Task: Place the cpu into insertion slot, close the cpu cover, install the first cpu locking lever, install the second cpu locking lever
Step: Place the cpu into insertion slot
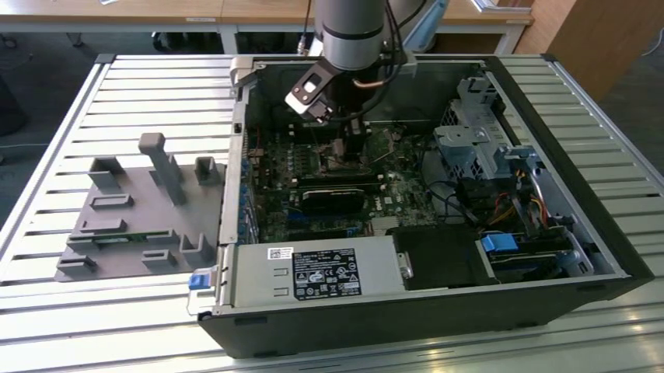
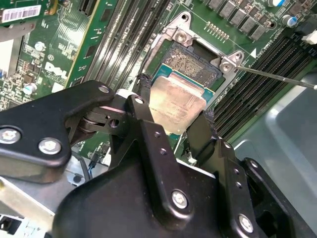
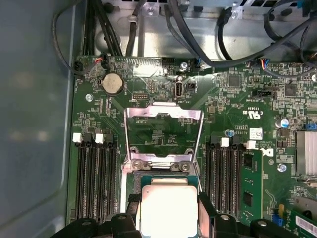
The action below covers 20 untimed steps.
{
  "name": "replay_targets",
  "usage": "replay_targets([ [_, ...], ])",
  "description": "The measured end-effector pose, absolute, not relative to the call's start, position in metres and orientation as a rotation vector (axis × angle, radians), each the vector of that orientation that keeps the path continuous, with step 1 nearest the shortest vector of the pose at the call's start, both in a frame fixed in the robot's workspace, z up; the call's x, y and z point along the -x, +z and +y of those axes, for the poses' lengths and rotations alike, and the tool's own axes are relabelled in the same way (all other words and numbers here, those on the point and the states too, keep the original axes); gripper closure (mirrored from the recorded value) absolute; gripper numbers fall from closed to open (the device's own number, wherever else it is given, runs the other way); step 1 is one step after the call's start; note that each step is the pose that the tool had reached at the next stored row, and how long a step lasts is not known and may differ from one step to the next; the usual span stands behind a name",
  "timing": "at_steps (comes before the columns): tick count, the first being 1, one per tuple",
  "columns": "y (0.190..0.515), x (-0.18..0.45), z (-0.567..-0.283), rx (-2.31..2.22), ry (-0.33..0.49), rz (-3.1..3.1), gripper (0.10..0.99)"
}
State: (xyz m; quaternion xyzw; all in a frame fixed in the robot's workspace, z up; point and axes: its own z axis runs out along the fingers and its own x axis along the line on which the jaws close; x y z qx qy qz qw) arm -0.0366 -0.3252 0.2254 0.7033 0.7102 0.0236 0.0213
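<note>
My gripper (image 2: pixel 176 99) is shut on the cpu (image 2: pixel 179 103), a flat square chip with a silvery top, pinched at two opposite edges by the black fingers (image 2: pixel 143 94). The chip hangs tilted just above the insertion slot (image 2: pixel 192 58), whose dark pin field shows past the chip's far edge. In the first wrist view the cpu (image 3: pixel 168 213) sits between the fingers (image 3: pixel 205 208), over the near part of the insertion slot (image 3: pixel 164 175). The cpu cover (image 3: pixel 163 113) is swung open, lying back over the board beyond the slot. In the exterior view the gripper (image 1: pixel 347 146) reaches down into the open computer case.
Black memory slots (image 3: pixel 94 178) flank the socket on both sides. A thin metal lever rod (image 2: pixel 277 78) sticks out beside the socket. Cables (image 3: pixel 198 29) and the case wall (image 3: pixel 34 109) lie close by. A grey fixture (image 1: pixel 145 210) stands on the slatted table at the exterior view's left.
</note>
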Motion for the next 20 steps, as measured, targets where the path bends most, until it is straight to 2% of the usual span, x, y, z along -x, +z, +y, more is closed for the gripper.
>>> replay_targets([
  [20,0.208,0.041,-0.320,-2.180,0.073,2.201,0.545],
])
